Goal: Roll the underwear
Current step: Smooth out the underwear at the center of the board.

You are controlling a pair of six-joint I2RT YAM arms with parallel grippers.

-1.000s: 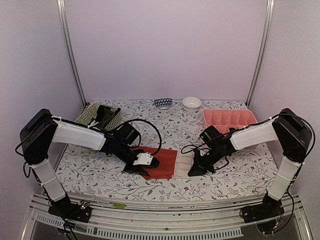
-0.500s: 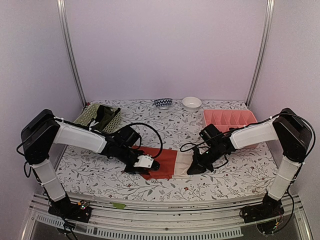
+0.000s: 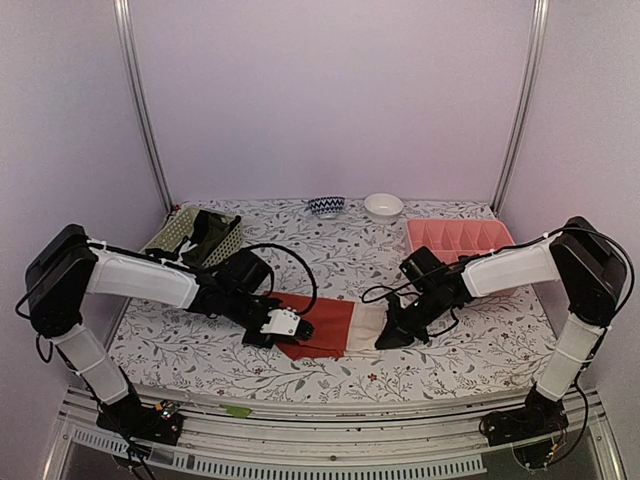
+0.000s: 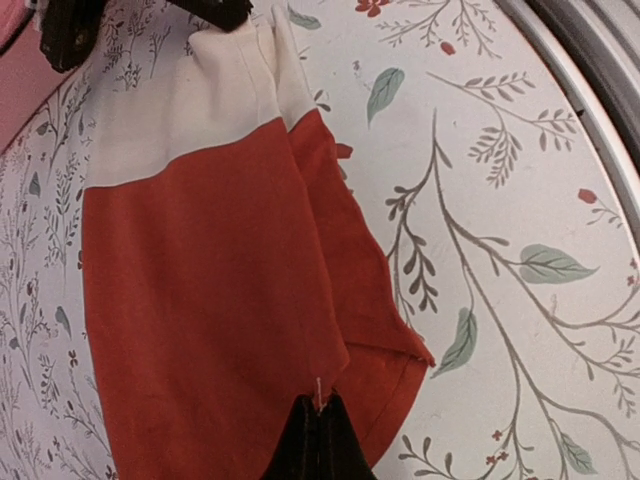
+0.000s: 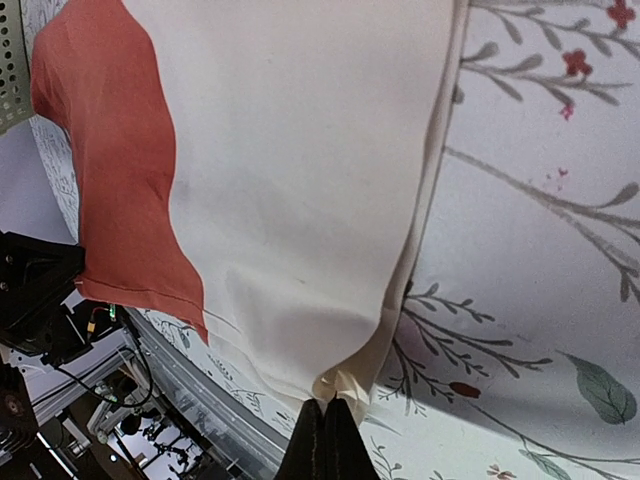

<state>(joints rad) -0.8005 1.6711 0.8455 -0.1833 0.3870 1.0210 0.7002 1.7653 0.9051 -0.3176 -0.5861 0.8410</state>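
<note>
The red-orange underwear (image 3: 330,325) lies flat on the counter (image 3: 455,350), looking thin, limp and light, the left gripper (image 4: 318,415) pinching its red hem and the right gripper (image 5: 326,410) its cream edge, sensible holds for rolling.

A robot lab cell; plain walls (image 3: 330,100), aluminium posts (image 3: 138,110), two arms (image 3: 150,278) at a floral-clothed table (image 3: 340,245).

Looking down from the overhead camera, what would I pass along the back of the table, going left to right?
green basket → blue-patterned bowl → white bowl → pink tray
</note>
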